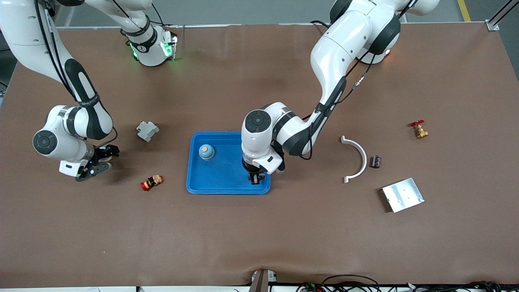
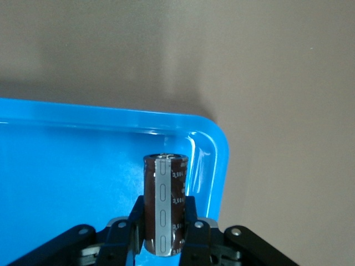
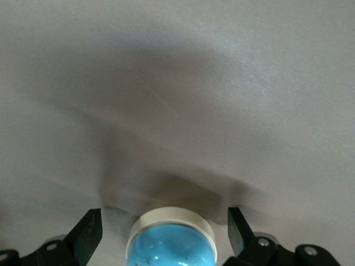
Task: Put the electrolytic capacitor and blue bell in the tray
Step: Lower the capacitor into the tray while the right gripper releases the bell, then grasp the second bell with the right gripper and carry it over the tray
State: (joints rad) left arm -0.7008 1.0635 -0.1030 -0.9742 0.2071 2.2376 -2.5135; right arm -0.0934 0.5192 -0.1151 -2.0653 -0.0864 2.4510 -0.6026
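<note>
The bright-blue tray point(image 1: 227, 184) lies mid-table. My left gripper point(image 1: 255, 177) is above its corner nearest the front camera, at the left arm's end. It is shut on the electrolytic capacitor point(image 2: 165, 188), a dark brown cylinder with a grey stripe, held flat between the fingers point(image 2: 191, 213) above the tray. My right gripper point(image 1: 101, 162) is low over the table toward the right arm's end. It is open, with a blue bell point(image 3: 171, 244) with a cream rim between its fingers, untouched. A blue domed piece with a tan top point(image 1: 206, 151) stands in the tray.
A grey block point(image 1: 147, 131) and a small red-and-orange piece point(image 1: 151, 182) lie between the right gripper and the tray. Toward the left arm's end are a white curved piece point(image 1: 357, 159), a small purple part point(image 1: 376, 161), a red-handled brass valve point(image 1: 419, 129) and a silver plate point(image 1: 402, 194).
</note>
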